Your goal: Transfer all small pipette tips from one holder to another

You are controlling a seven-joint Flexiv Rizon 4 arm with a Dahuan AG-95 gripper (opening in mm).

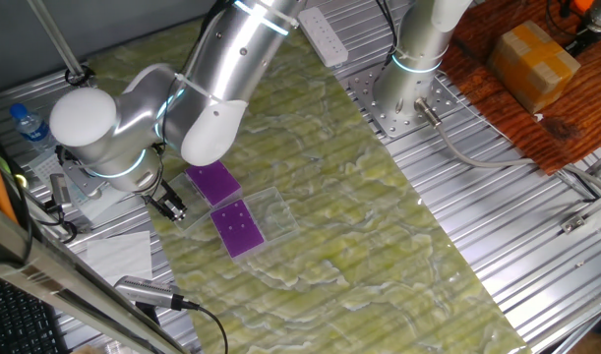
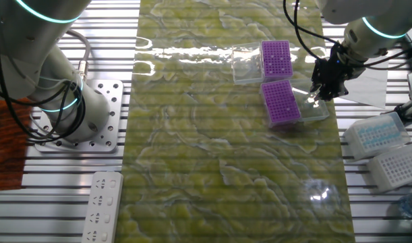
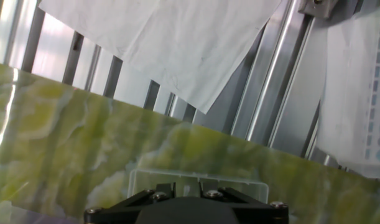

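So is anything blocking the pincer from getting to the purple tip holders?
Nothing visible is. The pincer hangs beside the nearer purple holder, over its clear lid, with only open space between them. The other purple holder sits right next to it, with nothing in between either.

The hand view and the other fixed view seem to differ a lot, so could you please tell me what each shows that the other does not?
Only the hand view shows a close look at the white paper sheet and the clear plastic edge just ahead of the hand. Only the other fixed view shows both purple tip holders, the gripper beside them, a power strip and two pale tip boxes. Both show the green mat and the slatted metal table.
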